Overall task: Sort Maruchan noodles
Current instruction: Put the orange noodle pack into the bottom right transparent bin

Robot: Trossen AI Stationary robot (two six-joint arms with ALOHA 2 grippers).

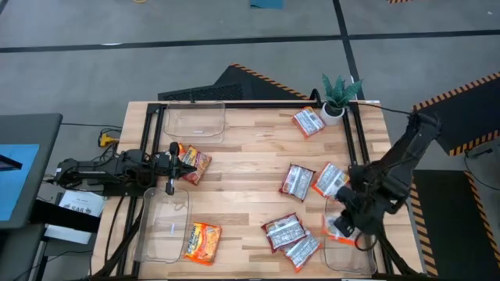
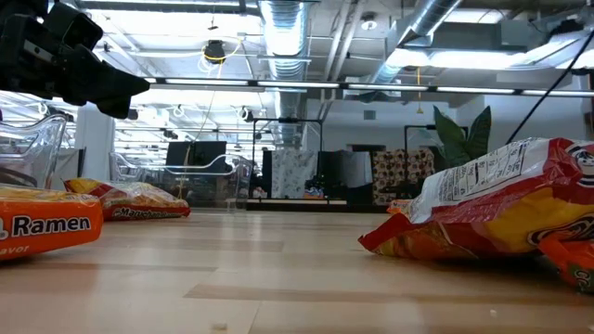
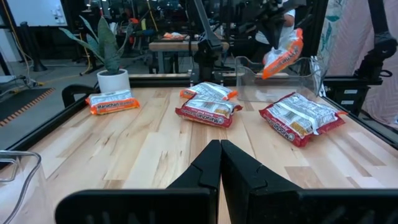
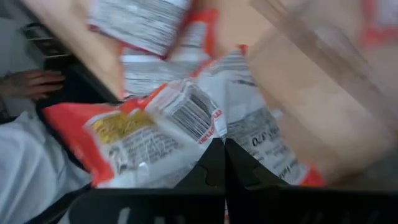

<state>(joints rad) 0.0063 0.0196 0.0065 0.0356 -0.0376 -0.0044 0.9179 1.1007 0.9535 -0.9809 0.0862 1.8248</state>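
Observation:
Several Maruchan packets lie flat on the wooden table: silver-white ones and orange ones. My right gripper is at the near right, shut on a silver-white packet with red-orange edges, above a clear bin. This packet also shows in the left wrist view. My left gripper is shut and empty at the left, beside the orange packet there. My right gripper pinches the silver-white packet between its two fingers at a spot near its middle, beside the barcode. The packet is lifted clear and hangs tilted over the clear bin.
Two more clear bins stand at the far left and near left. A potted plant stands at the far right corner. A black frame runs around the table. A person's hand shows beyond the table's edge.

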